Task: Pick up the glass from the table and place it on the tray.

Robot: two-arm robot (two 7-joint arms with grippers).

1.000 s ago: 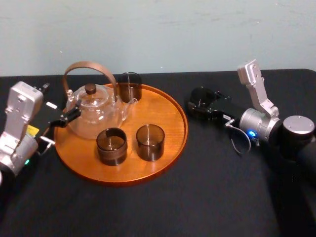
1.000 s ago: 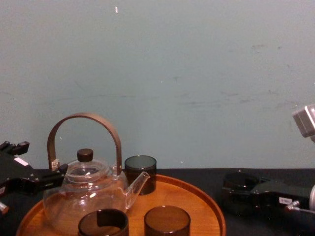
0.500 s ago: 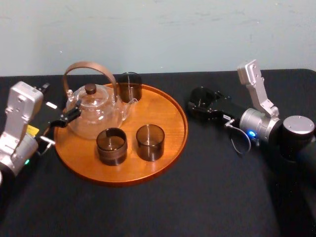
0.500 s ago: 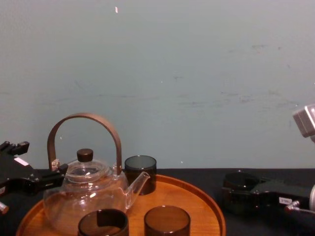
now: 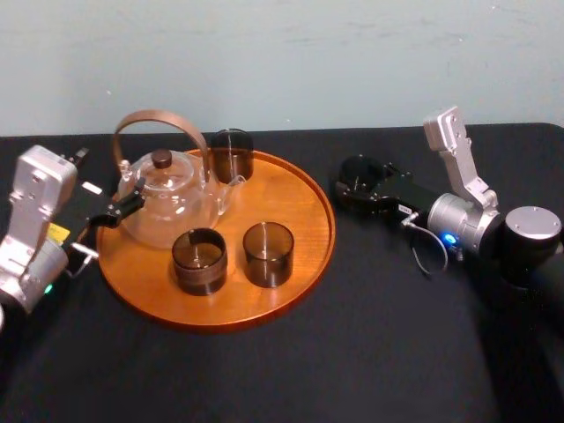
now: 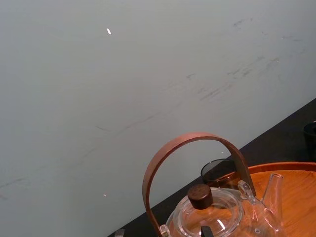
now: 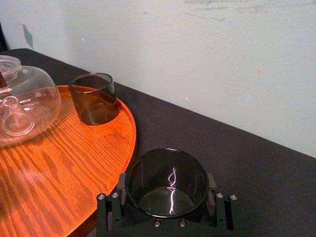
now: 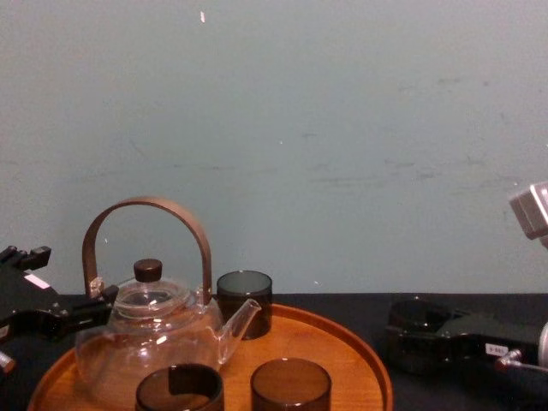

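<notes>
A dark smoked glass (image 5: 359,173) stands on the black table (image 5: 291,370) just right of the round wooden tray (image 5: 300,220). My right gripper (image 5: 359,181) is around it. In the right wrist view the glass (image 7: 166,183) sits between the gripper's two fingers (image 7: 110,213), whose pads press its sides. In the chest view the same glass (image 8: 418,318) shows low at the right. My left gripper (image 5: 106,185) stands open at the tray's left edge, one finger close beside the glass teapot (image 5: 167,196).
The tray (image 8: 351,351) carries the teapot (image 8: 158,330) with its brown arched handle and three dark glasses: one at the back (image 5: 231,155) and two at the front (image 5: 199,261) (image 5: 268,253). Bare wood lies on its right half. A wall rises behind the table.
My left gripper has stayed beside the teapot. The right gripper and the glass have hardly moved.
</notes>
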